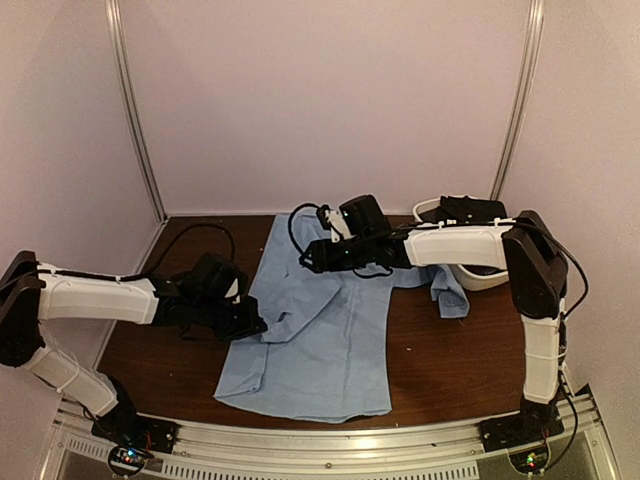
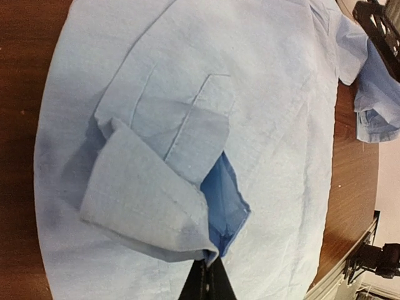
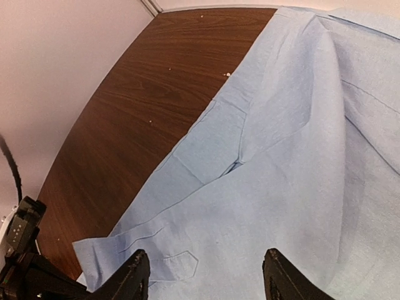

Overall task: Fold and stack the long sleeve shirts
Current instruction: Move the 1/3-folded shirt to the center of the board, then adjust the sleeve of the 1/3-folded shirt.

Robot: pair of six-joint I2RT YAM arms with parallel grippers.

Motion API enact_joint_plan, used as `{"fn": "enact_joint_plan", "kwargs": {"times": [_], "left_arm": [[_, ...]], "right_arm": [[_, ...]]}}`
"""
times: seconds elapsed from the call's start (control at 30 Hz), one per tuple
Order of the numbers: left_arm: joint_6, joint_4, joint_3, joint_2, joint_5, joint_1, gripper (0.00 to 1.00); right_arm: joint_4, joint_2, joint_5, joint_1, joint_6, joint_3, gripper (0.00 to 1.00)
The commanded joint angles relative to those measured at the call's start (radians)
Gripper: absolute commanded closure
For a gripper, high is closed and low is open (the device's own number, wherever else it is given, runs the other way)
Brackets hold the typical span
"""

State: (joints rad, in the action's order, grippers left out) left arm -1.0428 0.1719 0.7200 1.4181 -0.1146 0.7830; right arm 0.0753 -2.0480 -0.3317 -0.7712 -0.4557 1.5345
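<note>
One light blue long sleeve shirt (image 1: 330, 345) lies spread on the brown table (image 1: 455, 370), collar end toward the back. At the shirt's left edge my left gripper (image 1: 256, 327) is shut on a folded sleeve cuff. In the left wrist view the black fingertips (image 2: 209, 265) pinch that fold, with darker blue inner cloth showing beside it, over the shirt body (image 2: 281, 125). My right gripper (image 1: 312, 262) hovers open over the shirt's upper part. Its fingers (image 3: 134, 278) stand wide apart with only flat shirt cloth (image 3: 300, 162) beneath and nothing between them (image 3: 206, 275).
A white oval tub (image 1: 482, 278) stands at the back right, partly hidden by the right arm. One sleeve end (image 1: 452, 298) is bunched next to the tub. Pale walls close in the table on three sides. A metal rail (image 1: 330, 440) runs along the near edge.
</note>
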Motion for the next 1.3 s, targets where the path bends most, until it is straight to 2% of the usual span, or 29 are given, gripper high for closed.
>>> {"fn": "enact_joint_plan", "kwargs": {"times": [0.0, 0.13, 0.3, 0.6, 1.03, 1.27], "left_arm": [[-0.019, 0.068, 0.023, -0.019, 0.045, 0.061, 1.00], [-0.021, 0.184, 0.070, -0.025, 0.171, 0.135, 1.00], [-0.014, 0.252, 0.126, -0.047, 0.318, 0.230, 1.00], [0.001, 0.245, 0.175, -0.099, 0.450, 0.303, 1.00], [-0.018, 0.309, 0.134, -0.171, 0.570, 0.394, 1.00], [-0.071, 0.318, 0.066, -0.176, 0.523, 0.401, 1.00]], "right_arm": [[0.015, 0.034, 0.070, 0.015, 0.032, -0.020, 0.37], [0.012, 0.031, 0.082, 0.027, 0.036, -0.032, 0.37], [0.012, 0.020, 0.084, 0.033, 0.043, -0.037, 0.37], [0.025, -0.015, 0.091, 0.037, 0.051, -0.013, 0.37], [0.058, -0.117, 0.090, 0.037, 0.056, 0.062, 0.39], [0.082, -0.161, 0.095, 0.037, 0.062, 0.091, 0.40]]}}
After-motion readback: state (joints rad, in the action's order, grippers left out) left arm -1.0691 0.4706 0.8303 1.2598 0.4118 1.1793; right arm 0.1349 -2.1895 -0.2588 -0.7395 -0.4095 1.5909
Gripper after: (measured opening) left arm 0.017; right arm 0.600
